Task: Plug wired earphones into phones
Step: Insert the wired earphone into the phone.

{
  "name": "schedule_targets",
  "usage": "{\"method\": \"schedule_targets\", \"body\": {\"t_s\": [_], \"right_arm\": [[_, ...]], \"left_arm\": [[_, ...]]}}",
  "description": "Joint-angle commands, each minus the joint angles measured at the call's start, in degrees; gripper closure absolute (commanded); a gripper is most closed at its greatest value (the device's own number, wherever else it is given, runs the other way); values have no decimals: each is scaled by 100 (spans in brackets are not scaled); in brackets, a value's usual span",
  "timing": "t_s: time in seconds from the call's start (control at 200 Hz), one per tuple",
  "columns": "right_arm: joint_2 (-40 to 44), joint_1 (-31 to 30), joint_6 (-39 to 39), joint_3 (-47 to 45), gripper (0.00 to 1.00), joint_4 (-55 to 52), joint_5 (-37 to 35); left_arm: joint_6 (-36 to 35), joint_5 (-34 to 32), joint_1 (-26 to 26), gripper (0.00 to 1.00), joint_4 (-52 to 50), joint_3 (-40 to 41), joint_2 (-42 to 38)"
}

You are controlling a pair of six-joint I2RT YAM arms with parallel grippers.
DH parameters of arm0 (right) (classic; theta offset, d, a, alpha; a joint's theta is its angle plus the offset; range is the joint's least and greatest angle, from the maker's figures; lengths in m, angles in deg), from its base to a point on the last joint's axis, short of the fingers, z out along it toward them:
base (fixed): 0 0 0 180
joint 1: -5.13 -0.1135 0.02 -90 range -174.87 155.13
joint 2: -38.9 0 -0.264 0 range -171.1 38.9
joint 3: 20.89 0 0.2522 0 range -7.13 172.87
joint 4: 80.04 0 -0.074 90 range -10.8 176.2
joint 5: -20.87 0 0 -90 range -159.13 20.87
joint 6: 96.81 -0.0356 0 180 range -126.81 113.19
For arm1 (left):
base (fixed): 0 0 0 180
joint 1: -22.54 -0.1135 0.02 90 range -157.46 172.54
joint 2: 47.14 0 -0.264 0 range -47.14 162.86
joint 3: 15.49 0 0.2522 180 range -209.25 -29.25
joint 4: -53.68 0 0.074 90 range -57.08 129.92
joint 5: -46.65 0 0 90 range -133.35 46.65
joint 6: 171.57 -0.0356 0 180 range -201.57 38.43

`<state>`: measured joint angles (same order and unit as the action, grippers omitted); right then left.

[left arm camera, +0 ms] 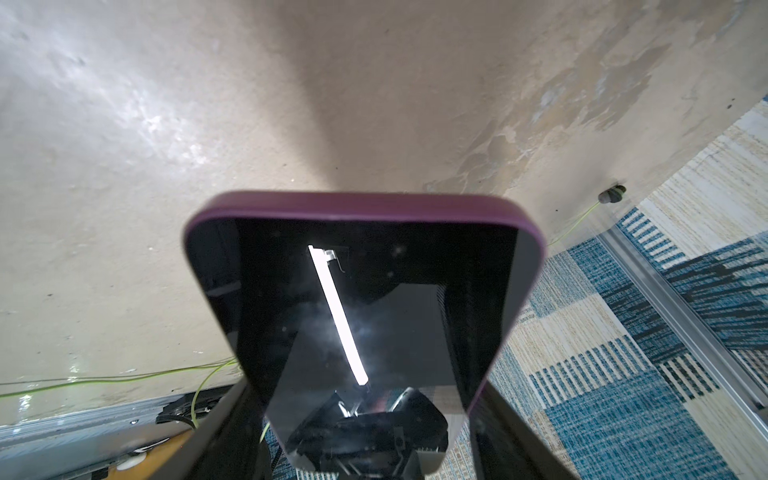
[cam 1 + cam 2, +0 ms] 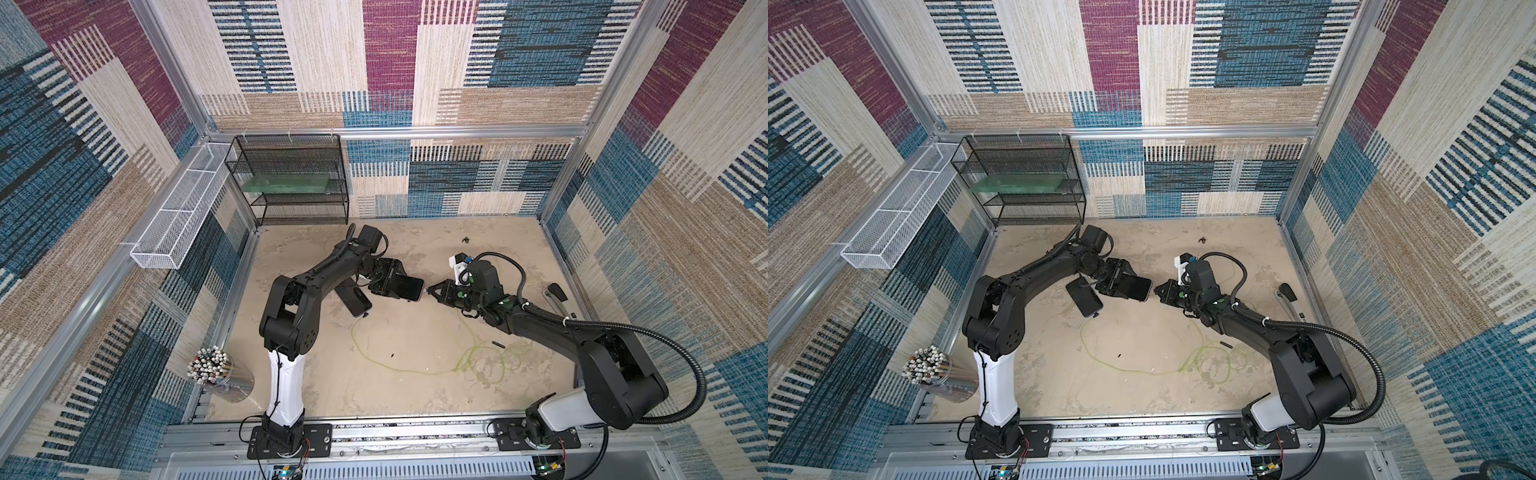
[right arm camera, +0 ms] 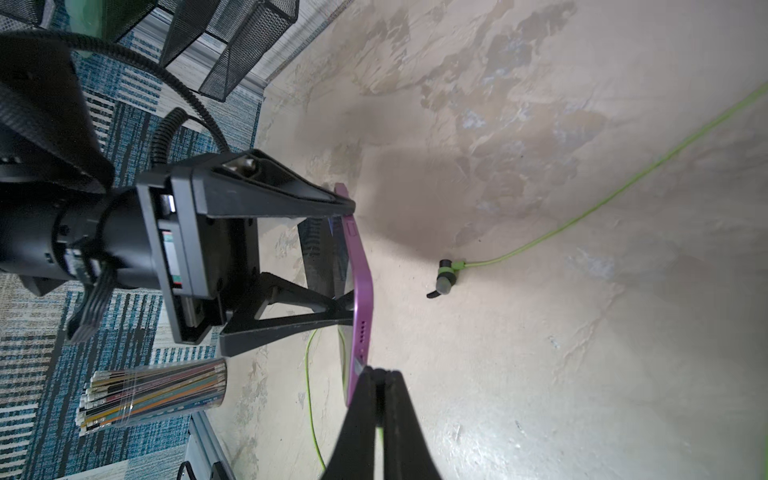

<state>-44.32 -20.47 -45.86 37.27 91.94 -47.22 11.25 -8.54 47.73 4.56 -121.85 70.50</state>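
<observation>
- My left pincer (image 3: 350, 257) stands wide, clamping the purple-cased phone (image 1: 365, 291) by its sides.
- My right pincer (image 3: 380, 372) is pinched closed, tips at that phone's edge.

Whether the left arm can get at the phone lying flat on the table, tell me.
Probably not yet. The left gripper is closed on the purple-cased phone, so its jaws are taken. The flat phone lies close by, partly under that arm; the held one would need setting down first.
</observation>
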Motion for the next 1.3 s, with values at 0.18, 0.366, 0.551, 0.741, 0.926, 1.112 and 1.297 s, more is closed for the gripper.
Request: {"method": "schedule_targets", "body": {"t_s": [0.18, 0.366, 0.551, 0.741, 0.926, 1.112, 1.297], "right_arm": [[-69, -67, 73, 16, 100, -39, -108], [-32, -83, 76, -54, 100, -96, -159], [-36, -85, 81, -64, 100, -42, -156], [-87, -117, 63, -11, 100, 15, -126], [-63, -120, 77, -1, 100, -11, -161], [-71, -120, 53, -2, 100, 56, -160], [-54, -120, 86, 27, 100, -2, -180]], "left_arm": [[152, 140, -8, 100, 288, 93, -57], [158, 144, -9, 100, 332, 137, -67], [154, 148, -13, 100, 319, 131, -84], [132, 149, -7, 100, 310, 119, -75], [117, 143, -5, 100, 323, 137, -82], [110, 150, -11, 100, 330, 163, -93], [129, 145, -6, 100, 363, 198, -93]]}}
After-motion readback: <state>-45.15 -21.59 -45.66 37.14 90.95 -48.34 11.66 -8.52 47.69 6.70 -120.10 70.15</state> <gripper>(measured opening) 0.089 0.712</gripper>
